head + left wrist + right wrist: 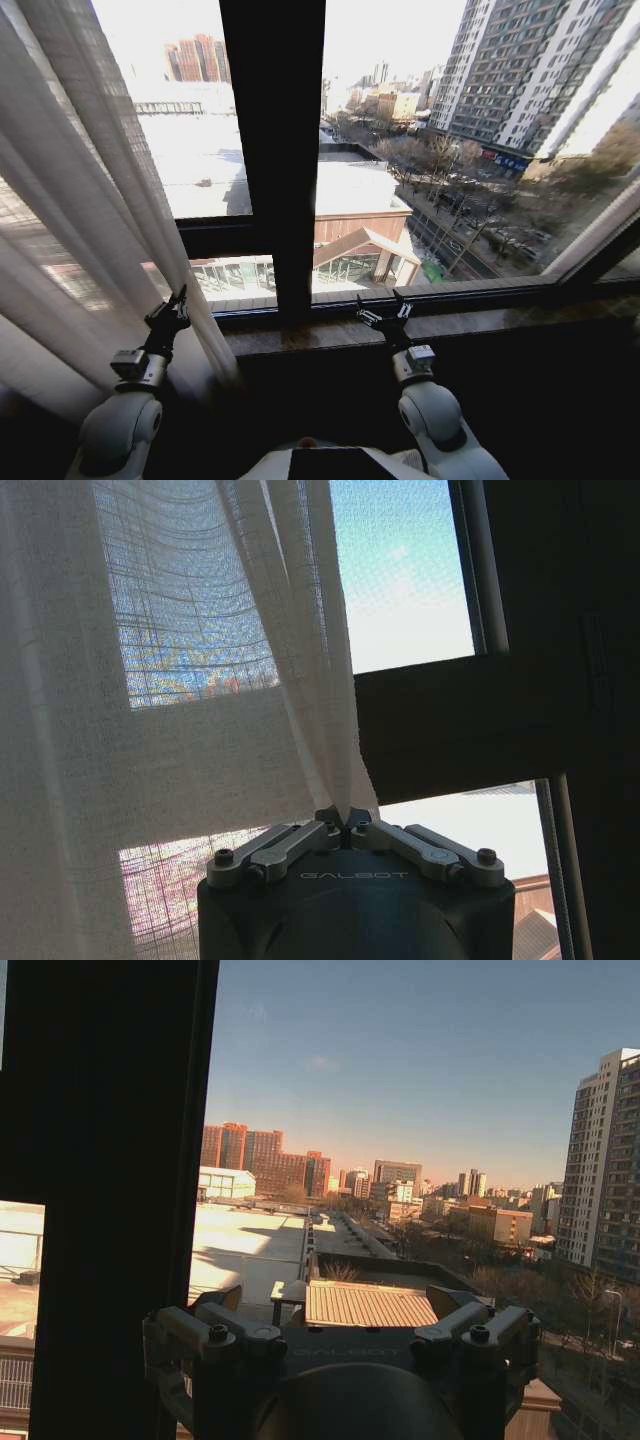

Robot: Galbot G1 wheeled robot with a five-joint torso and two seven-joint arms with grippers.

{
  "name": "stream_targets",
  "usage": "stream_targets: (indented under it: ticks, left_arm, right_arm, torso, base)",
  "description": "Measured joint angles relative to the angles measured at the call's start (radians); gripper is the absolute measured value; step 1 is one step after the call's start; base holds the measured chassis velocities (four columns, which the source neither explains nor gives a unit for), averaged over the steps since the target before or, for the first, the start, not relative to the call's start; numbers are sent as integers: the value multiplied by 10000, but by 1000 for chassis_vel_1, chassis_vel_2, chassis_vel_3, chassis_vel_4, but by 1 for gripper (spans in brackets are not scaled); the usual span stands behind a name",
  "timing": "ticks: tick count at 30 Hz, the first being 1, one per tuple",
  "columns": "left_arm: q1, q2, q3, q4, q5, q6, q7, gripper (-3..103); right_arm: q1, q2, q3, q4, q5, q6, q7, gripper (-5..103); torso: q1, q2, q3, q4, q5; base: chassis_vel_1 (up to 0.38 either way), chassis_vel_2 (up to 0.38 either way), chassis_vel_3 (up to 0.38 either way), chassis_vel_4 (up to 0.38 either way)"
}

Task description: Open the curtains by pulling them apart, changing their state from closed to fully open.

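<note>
Although the window frame post stands uncovered, we find the left gripper clenched on the inner edge of the left curtain, low down, left of that post. The right gripper, right of the post, has its fingers spread and grasps nothing. We judge the sheer fabric light, limp and prone to slipping; a hold on several bunched pleats at the hanging edge suits it best. A second panel's edge lies far right of the post.
</note>
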Motion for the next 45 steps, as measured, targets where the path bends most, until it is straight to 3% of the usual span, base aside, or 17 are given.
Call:
stream_targets:
  ticks: [6,20,45]
  left_arm:
    - [-4,-65,28,24,18,3,0,0]
    - [51,-220,16,41,60,-59,-7,0]
    - [186,-514,-3,-46,116,-271,-14,0]
  right_arm:
    - [-15,-50,69,-6,-714,-13,-164,100]
    - [-31,-29,48,-79,-994,-22,-137,100]
    - [-212,-104,-53,142,-1018,-9,-112,100]
  torso:
    - [0,0,0,0,0]
    - [0,0,0,-1,2]
    - [1,0,0,-1,-1]
  base:
    - [0,0,0,0]
    - [45,51,-37,-53]
    - [311,283,-322,-286]
